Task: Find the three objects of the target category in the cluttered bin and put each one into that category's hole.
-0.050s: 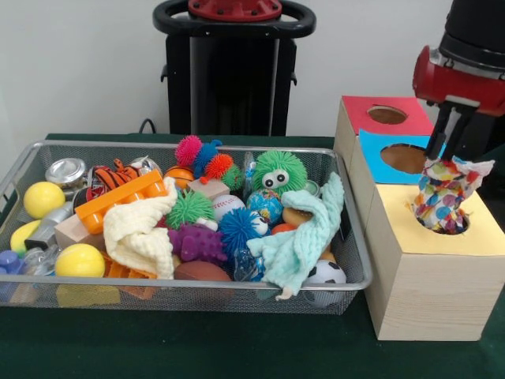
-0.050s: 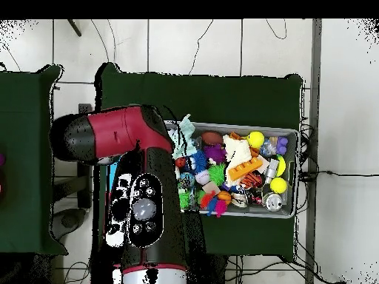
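The spotted cloth [image 1: 442, 197] stands bunched and upright in the round hole of the yellow-topped box [image 1: 481, 237], its lower part already inside, its ragged top above the rim. The hand [image 1: 444, 146] is directly above it, fingers pointing straight down and seemingly clenched on the cloth's top, though contact is hard to confirm. The cloth's long axis runs vertical, in line with the hand, so the coming move looks like a straight drop. Beside the box, the wire bin [image 1: 357, 245] on the table [image 1: 237, 347] holds a mint cloth [image 1: 304, 237] and cream cloth [image 1: 142, 229].
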Tool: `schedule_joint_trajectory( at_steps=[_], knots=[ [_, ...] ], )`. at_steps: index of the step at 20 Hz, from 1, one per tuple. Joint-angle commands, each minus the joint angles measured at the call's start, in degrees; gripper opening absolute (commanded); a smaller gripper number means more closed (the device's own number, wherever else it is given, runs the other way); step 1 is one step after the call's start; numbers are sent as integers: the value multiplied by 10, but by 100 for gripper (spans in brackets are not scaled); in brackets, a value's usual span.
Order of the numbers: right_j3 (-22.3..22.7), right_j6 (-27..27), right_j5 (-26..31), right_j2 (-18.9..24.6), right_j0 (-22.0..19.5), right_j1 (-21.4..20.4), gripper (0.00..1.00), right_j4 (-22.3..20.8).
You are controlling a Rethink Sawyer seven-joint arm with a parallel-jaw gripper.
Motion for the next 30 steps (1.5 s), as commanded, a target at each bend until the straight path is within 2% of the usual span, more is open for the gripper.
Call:
schedule_joint_trajectory(
  at_steps=[1, 9, 17, 24, 30],
  knots=[
    [79, -19, 61, 23, 9, -31, 0, -11],
    [67, -22, 86, 25, 7, -30, 0, -11],
    [64, 2, 15, 22, 11, 7, 0, -29],
    [53, 20, -24, 17, 13, 37, 0, -36],
    [50, 29, -39, 23, 6, 64, 0, -23]
  ],
)
